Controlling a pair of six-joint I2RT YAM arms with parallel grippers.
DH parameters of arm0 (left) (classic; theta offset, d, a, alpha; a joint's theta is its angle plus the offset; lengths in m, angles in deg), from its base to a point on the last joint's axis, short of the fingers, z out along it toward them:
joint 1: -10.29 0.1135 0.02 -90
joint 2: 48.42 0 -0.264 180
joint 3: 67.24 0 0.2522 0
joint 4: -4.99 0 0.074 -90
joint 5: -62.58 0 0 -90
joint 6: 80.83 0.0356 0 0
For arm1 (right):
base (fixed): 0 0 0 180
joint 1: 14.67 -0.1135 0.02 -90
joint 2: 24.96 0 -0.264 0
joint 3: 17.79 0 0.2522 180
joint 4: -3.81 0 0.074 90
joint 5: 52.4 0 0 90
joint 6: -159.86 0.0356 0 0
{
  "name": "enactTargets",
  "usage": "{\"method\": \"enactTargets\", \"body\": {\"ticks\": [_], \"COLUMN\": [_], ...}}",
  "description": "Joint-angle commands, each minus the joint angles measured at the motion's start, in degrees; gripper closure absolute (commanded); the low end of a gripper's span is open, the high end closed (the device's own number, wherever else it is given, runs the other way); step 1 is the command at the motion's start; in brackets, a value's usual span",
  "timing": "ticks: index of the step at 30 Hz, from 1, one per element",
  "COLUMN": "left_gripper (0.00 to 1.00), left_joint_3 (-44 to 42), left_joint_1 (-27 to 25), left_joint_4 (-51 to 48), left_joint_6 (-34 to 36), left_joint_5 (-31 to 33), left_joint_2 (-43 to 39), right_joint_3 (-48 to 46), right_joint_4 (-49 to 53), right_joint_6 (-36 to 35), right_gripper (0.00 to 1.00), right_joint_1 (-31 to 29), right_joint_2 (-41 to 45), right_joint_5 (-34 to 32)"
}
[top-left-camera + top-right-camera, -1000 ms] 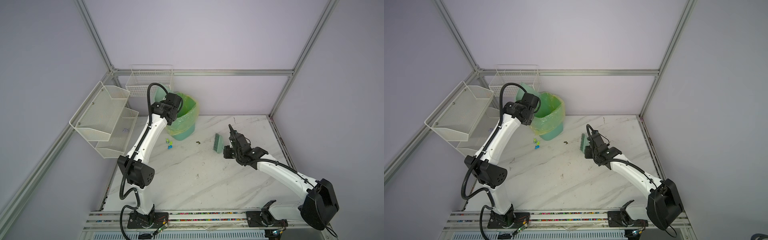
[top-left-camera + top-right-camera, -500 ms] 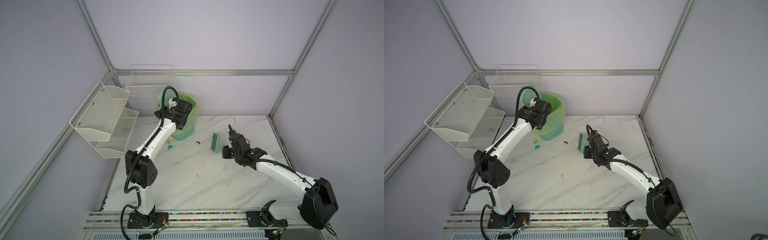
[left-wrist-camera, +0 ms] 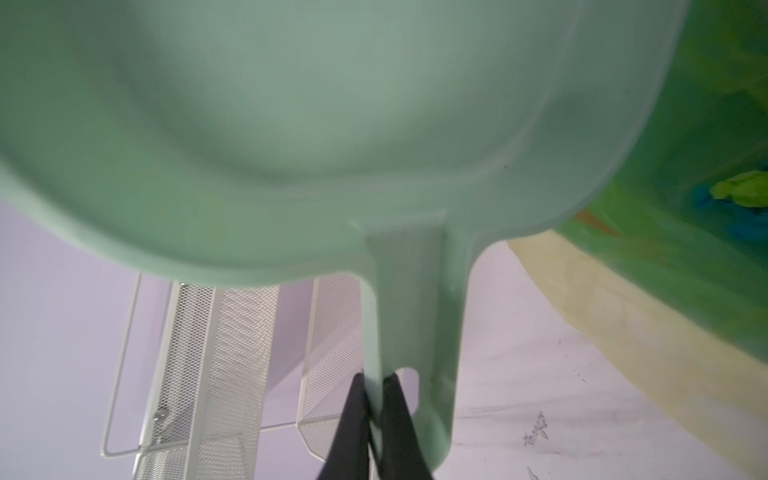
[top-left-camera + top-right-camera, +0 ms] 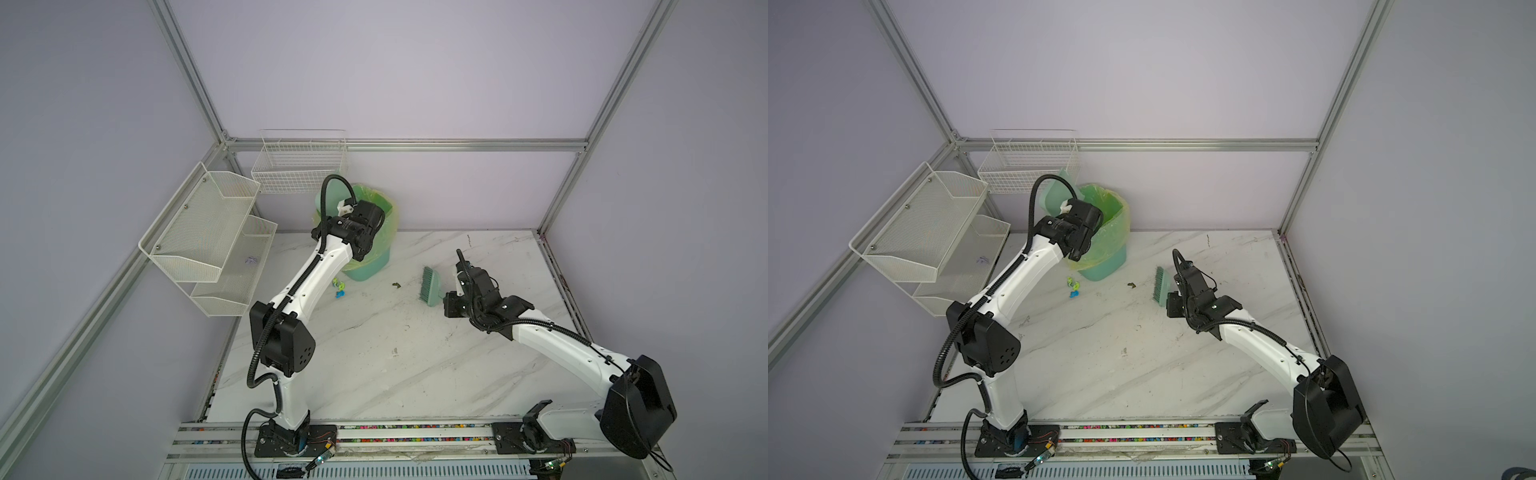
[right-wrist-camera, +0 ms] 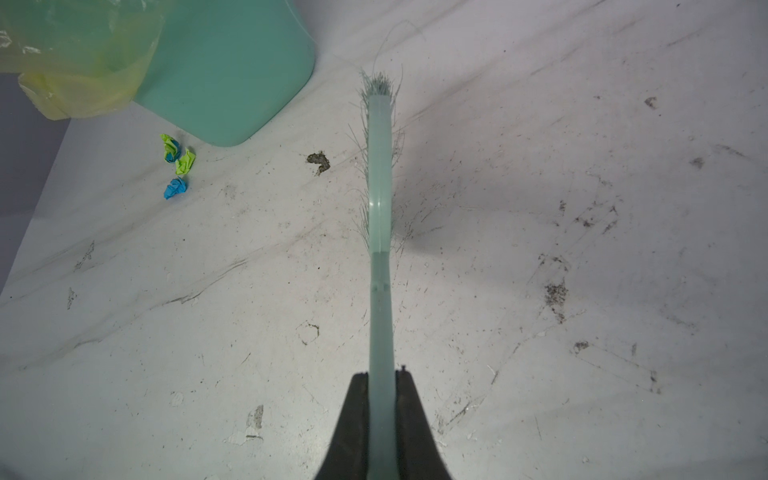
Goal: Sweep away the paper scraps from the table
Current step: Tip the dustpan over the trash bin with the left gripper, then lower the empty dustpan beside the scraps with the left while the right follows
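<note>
While the left claw (image 3: pixel 376 380), clamped on the dustpan (image 3: pixel 332 124) by its handle, tips it over the bin (image 5: pixel 232 70), which seems to hold some bits already, three paper scraps (image 5: pixel 185 162) lie unswept on the surface (image 5: pixel 540 249) just beside the bin's base. The right claw (image 5: pixel 382 380) is clamped on the brush (image 5: pixel 380 166), well apart from them.

Both top views overlook the table (image 4: pixel 415 374); wrist cameras sit close.

table (image 5: pixel 540 249): smooth marble-look top, scuffed, with dark dirty marks
scraps (image 5: pixel 185 162): crumpled matt paper
dustpan (image 3: pixel 332 104): smooth matt plastic
brush (image 5: pixel 380 174): half-clear plastic back, thin fine bristles
bin (image 5: pixel 232 70): smooth plastic, slight sheen
bag (image 5: pixel 79 50): thin see-through plastic film, wrinkled
shelves (image 4: pixel 199 224): white-coated metal mesh
frame (image 4: pixel 415 145): bare metal, dull shine
</note>
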Motion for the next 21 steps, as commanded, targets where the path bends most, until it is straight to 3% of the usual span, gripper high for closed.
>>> {"method": "enactTargets", "body": {"ticks": [1,11,21], "left_gripper": [1.00,1.00,1.00], "left_joint_3": [6.0,3.5,-13.2], "left_joint_1": [0.5,0.7,1.2], "left_joint_4": [-7.6,-11.4,-12.9], "left_joint_6": [-10.0,-15.4,-20.2], "left_joint_5": [-8.5,-25.3,-33.6], "left_joint_2": [-3.2,-12.6,-22.4], "right_joint_3": [0.6,-0.9,-3.6], "right_joint_4": [-2.1,-5.8,-15.6], "right_joint_6": [0.1,3.2,10.8], "right_gripper": [1.00,1.00,1.00], "right_joint_1": [0.3,0.3,-0.3], "right_joint_2": [0.1,1.2,0.1], "right_joint_5": [1.0,5.3,15.4]}}
